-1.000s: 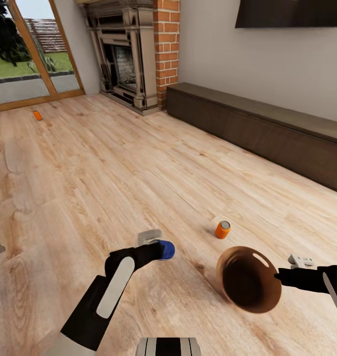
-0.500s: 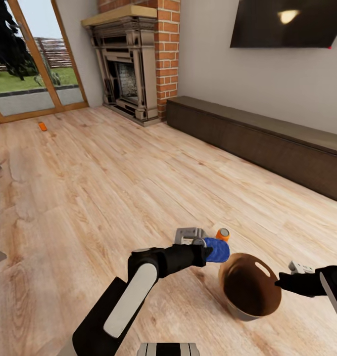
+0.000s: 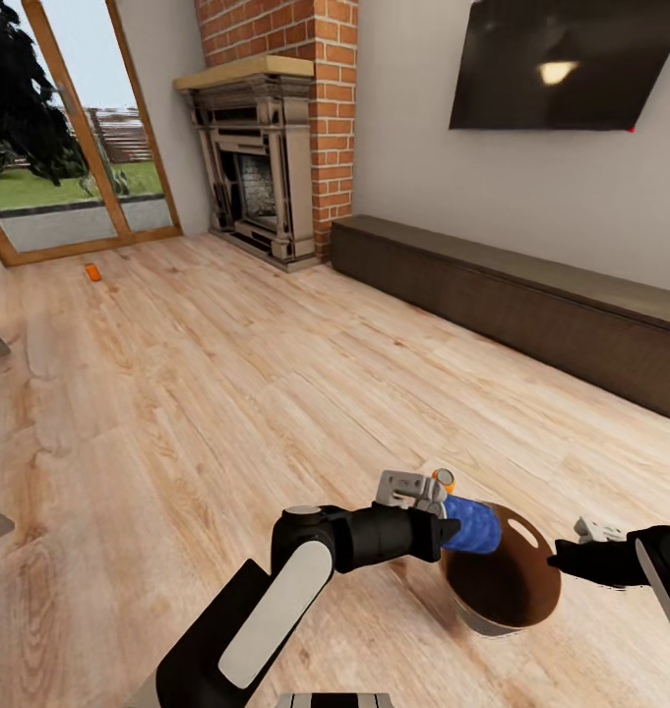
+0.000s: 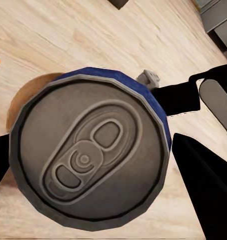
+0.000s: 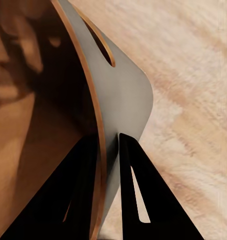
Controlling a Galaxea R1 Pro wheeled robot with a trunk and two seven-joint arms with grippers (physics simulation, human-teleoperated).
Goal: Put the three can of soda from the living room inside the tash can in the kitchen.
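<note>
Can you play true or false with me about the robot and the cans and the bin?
1. The left end effector holds a blue can. True.
2. The right end effector pinches the bin by its rim. True.
3. The bin stands on the long dark cabinet. False: the robot holds it up over the floor.
4. The orange can by the glass doors is in the bin. False: it lies on the floor.
5. The television lies on the floor. False: it hangs on the wall.

light wood plank floor, two orange soda cans lying apart
</note>
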